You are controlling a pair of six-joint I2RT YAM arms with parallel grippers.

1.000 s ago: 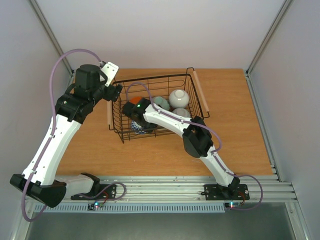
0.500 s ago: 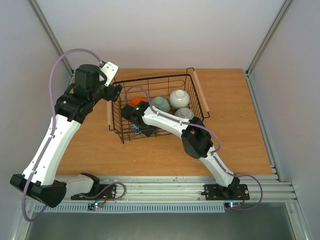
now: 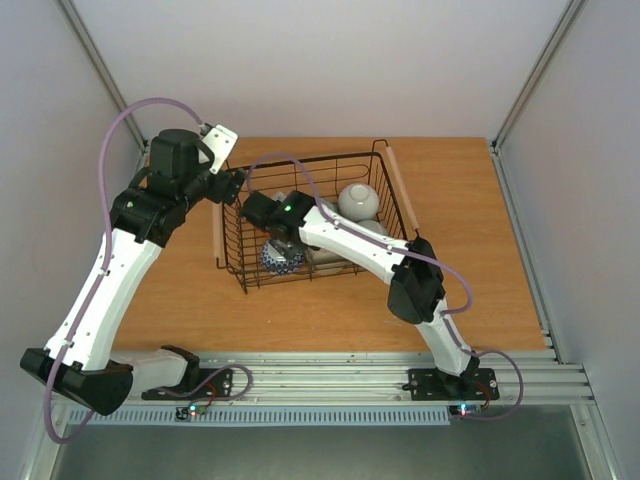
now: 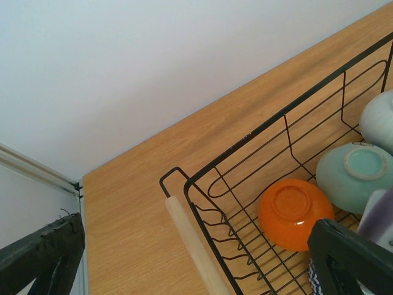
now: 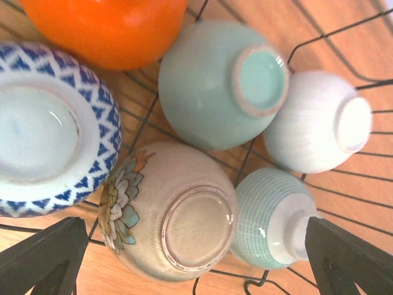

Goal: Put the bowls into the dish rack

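Note:
The black wire dish rack stands mid-table. All six bowls lie upside down in it, seen in the right wrist view: orange, blue-and-white, plain mint, white, cream-beige with a flower and striped mint. My right gripper is open and empty above them, at the rack's back left. My left gripper is open and empty, hovering over the rack's left wooden handle. The orange bowl shows there too.
The wooden table is walled by white panels behind and at both sides. The right arm stretches across the rack and hides several bowls in the top view. An aluminium rail runs along the near edge.
My right gripper has drawn back and up from the near left of the rack toward its back left. The blue-and-white bowl now lies uncovered in the rack. The left arm has not moved.

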